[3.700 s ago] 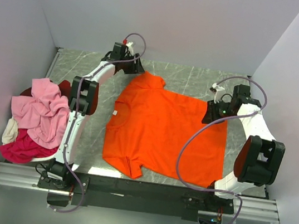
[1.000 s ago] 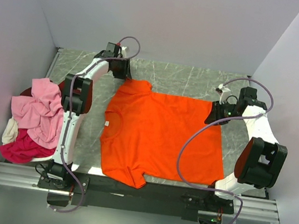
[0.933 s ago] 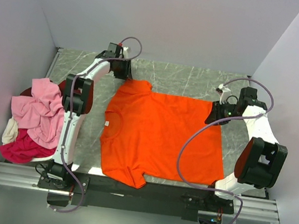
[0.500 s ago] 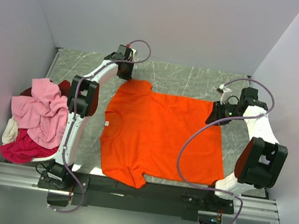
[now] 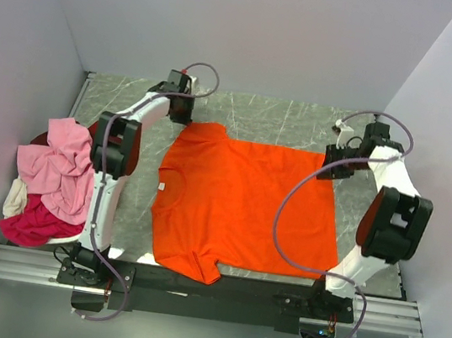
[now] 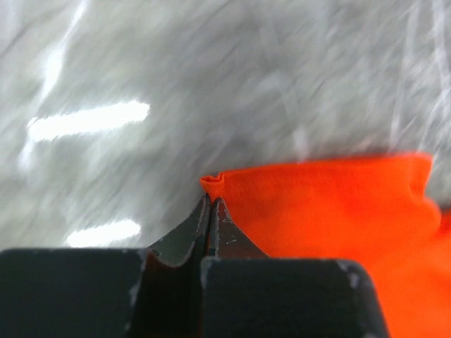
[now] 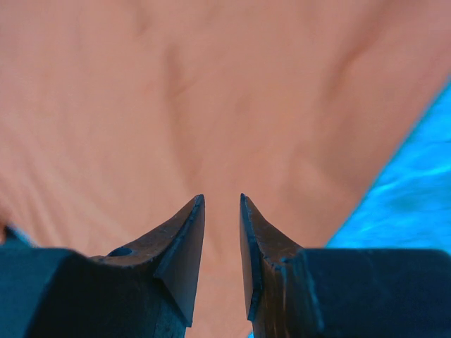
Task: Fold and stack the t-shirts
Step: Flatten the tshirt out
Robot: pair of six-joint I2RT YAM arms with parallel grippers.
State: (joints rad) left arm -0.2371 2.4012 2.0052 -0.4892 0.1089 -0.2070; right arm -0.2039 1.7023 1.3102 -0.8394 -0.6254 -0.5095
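1. Broadly, one grey marbled worktop (image 5: 285, 118) carries everything, with two arms at its near edge: the left arm (image 5: 100, 201) and the right arm (image 5: 392, 228).
2. One orange t-shirt (image 5: 246, 206) lies spread flat in the middle of the worktop. It is bright and nearly smooth, with its collar to the left and its hem to the right; the near sleeve is rumpled.
3. One heap of t-shirts (image 5: 54, 182) sits at the left edge, well apart from the orange one. It shows three colours: light pink (image 5: 65, 162) on top, magenta (image 5: 26, 224) beneath, and a cream-white (image 5: 14, 201) scrap at the side.
4. At the tee's far left, the left jaws are pressed fully together, their tips nipping the puckered corner of the far sleeve (image 6: 317, 204).
5. At the tee's far right corner, the right jaws stand a narrow gap apart, pointing down at orange cloth, with nothing seen between them.
6. One small white neck label (image 5: 160, 186) shows at the collar.
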